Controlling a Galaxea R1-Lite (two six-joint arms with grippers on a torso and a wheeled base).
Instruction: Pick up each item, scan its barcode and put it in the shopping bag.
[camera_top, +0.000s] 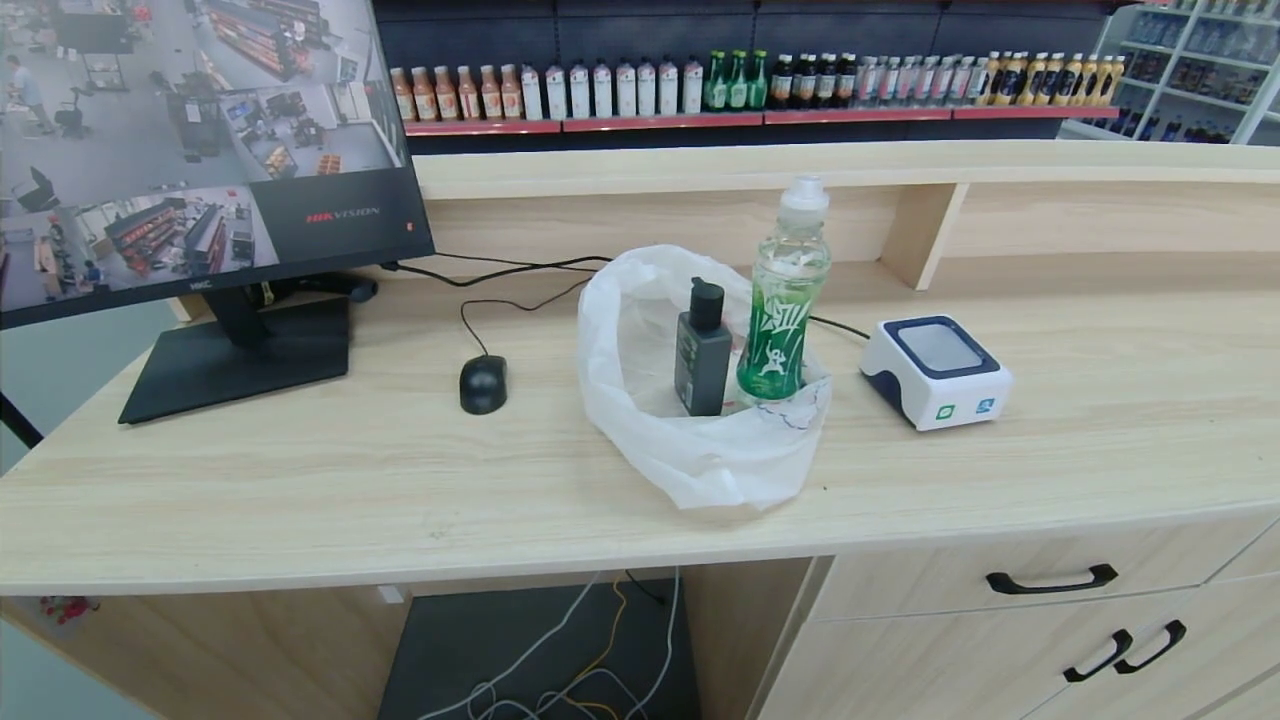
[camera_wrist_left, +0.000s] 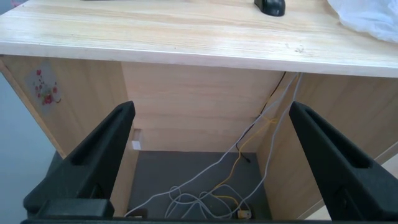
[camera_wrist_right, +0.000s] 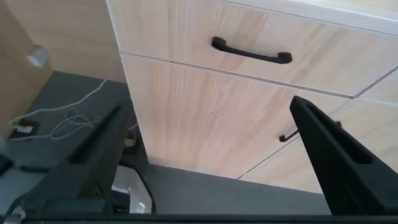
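Observation:
A white plastic shopping bag (camera_top: 690, 450) stands open in the middle of the wooden counter (camera_top: 300, 480). Inside it a dark pump bottle (camera_top: 702, 350) and a green drink bottle (camera_top: 785, 300) with a white cap stand upright side by side. To the right of the bag sits a white and blue barcode scanner (camera_top: 935, 372). My left gripper (camera_wrist_left: 211, 155) is open in front of the counter's front edge, facing the space under the counter. My right gripper (camera_wrist_right: 211, 162) is open, held low in front of the drawer fronts (camera_wrist_right: 249, 112).
A monitor (camera_top: 190, 150) on a black stand fills the counter's left end, with a black mouse (camera_top: 483, 383) and cables beside it. A raised ledge runs along the back. Drawers with black handles (camera_top: 1050, 580) lie below right; loose cables (camera_wrist_left: 211, 193) hang under the counter.

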